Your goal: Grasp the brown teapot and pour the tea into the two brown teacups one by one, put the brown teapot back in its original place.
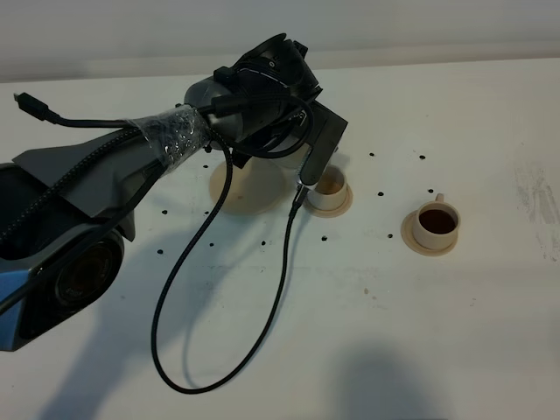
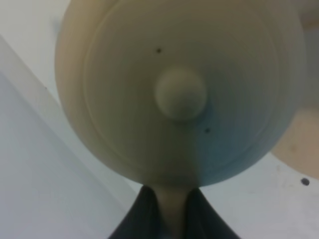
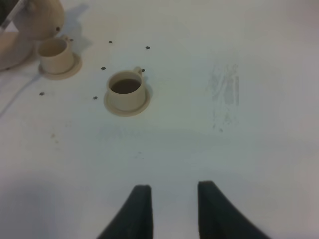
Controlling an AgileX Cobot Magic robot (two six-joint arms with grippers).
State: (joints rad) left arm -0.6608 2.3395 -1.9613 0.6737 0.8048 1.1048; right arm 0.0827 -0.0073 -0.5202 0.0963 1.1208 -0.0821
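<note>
From the high camera you barely see the brown teapot: the left arm (image 1: 175, 131) lies across it and also covers the far edge of the large saucer (image 1: 249, 191). The rest of that saucer is bare.

The left wrist view looks straight down on the brown teapot (image 2: 149, 74) and its lid knob (image 2: 180, 93). It also shows the left gripper (image 2: 172, 221) clamped tight on the loop handle (image 2: 172, 204), one dark finger on each side.

The right wrist view shows the pot (image 3: 42, 20) off the large saucer (image 3: 10, 50). It hangs just beside the saucer, over the nearer teacup (image 3: 55, 56). You can tell from the high camera that that cup holds a little tea.

The second teacup (image 1: 435, 223) stands on its small saucer, further from the large saucer and past the first cup. It is filled with dark tea.

The right gripper (image 3: 172, 186) hovers over bare table (image 1: 437, 350), well apart from the large saucer. Its jaws are parted a little and nothing is between them.

A black cable (image 1: 192, 262) hangs from the left arm and loops across the table on the near side of the large saucer. Small black dots (image 1: 382, 192) are scattered around the saucer and both cups. A faint smudge (image 3: 224, 84) marks the table well beyond the second cup.
</note>
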